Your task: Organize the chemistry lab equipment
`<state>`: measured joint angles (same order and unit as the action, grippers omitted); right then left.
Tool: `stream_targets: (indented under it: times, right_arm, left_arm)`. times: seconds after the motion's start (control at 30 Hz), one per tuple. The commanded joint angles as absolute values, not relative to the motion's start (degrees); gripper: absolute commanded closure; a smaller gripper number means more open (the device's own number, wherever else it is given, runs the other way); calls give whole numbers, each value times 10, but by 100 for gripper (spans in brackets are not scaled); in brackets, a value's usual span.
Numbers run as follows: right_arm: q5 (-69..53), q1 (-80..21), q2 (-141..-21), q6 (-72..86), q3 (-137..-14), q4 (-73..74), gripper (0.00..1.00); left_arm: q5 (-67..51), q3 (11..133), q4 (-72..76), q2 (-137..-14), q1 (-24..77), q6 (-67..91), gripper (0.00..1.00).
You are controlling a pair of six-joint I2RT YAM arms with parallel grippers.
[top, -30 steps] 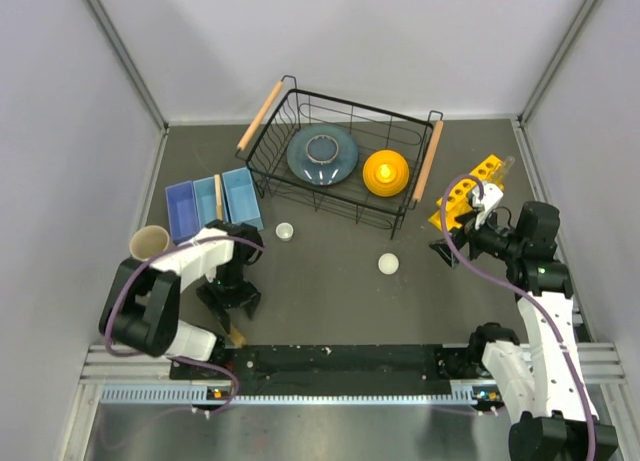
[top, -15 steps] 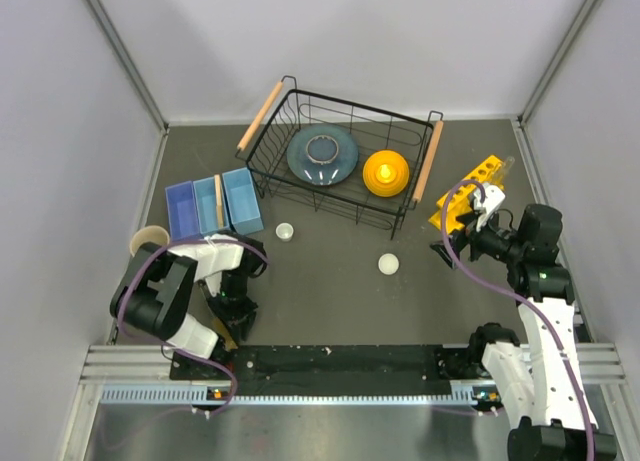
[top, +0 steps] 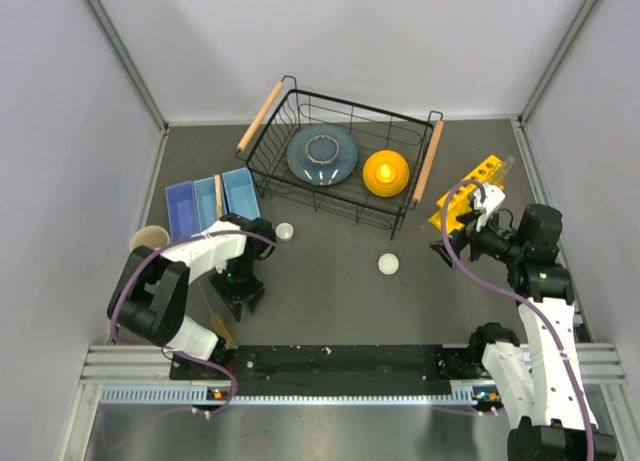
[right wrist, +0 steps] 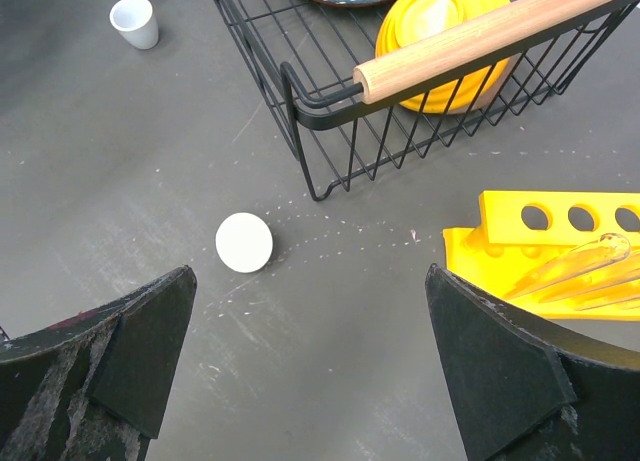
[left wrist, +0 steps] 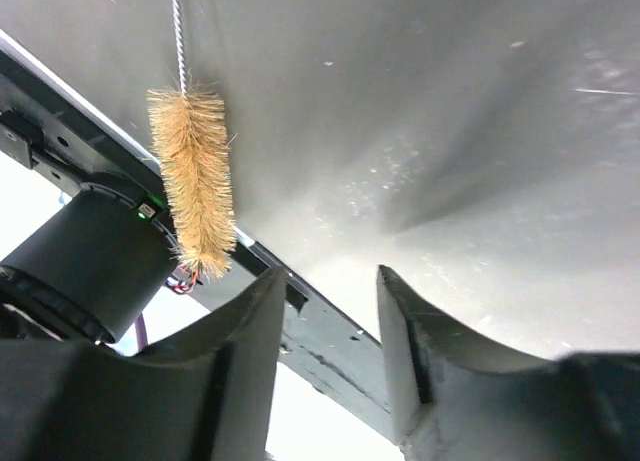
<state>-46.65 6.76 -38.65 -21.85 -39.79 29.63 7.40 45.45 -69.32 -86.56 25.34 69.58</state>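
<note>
Both empty: left fingers [left wrist: 250, 361] stand apart near a brush [left wrist: 192, 181], right fingers [right wrist: 130, 341] spread wide above a white piece [right wrist: 244, 242] near the rack [right wrist: 500, 216] on the surface [right wrist: 150, 161].

Yellow rack [top: 466, 195] is laid right of black wire basket [top: 362, 108]; one white round piece [top: 285, 231] is seen before the basket, a second white piece [top: 388, 264] nearer the rack; left gripper [top: 241, 297] is held low near blue trays [top: 212, 203]

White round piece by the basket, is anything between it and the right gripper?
Nothing visible. The white round piece lies alone ahead of the open right gripper; the wire basket stands beyond it.
</note>
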Motion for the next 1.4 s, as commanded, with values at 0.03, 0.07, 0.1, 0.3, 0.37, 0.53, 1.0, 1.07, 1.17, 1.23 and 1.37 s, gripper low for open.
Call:
stream_targets:
  times: [0.03, 0.07, 0.1, 0.3, 0.37, 0.53, 1.0, 1.07, 1.17, 1.23, 1.37]
  right_arm:
    - [-479, 64, -381, -217, -409, 284, 1]
    - [-478, 64, -381, -217, -408, 283, 1]
    - [-478, 64, -381, -218, -409, 284, 1]
    - [-479, 64, -377, -216, -408, 284, 1]
    - [-480, 64, -375, -217, -408, 284, 1]
    - [-479, 64, -373, -216, -408, 284, 1]
    - [-464, 64, -363, -218, -410, 284, 1]
    - [-465, 64, -362, -219, -410, 284, 1]
    - [-464, 64, -364, -219, -410, 284, 1]
    - [-464, 64, -364, -219, -409, 284, 1]
    - [-467, 64, -365, -219, -409, 284, 1]
  left_arm:
    - [150, 499, -776, -821, 258, 747, 39]
    - [150, 497, -772, -818, 258, 751, 37]
    - [147, 491, -770, -819, 250, 752, 36]
    - [156, 461, -768, -828, 184, 751, 30]
    - [157, 461, -768, -824, 167, 758, 29]
    - [160, 461, -764, -823, 127, 771, 24]
    - [126, 469, -694, -934, 93, 686, 90]
    - [113, 458, -685, -935, 95, 684, 100]
    - [114, 461, -685, -933, 95, 677, 100]
    - [125, 467, -694, -929, 95, 671, 100]
    - [151, 499, -738, -898, 96, 670, 100]
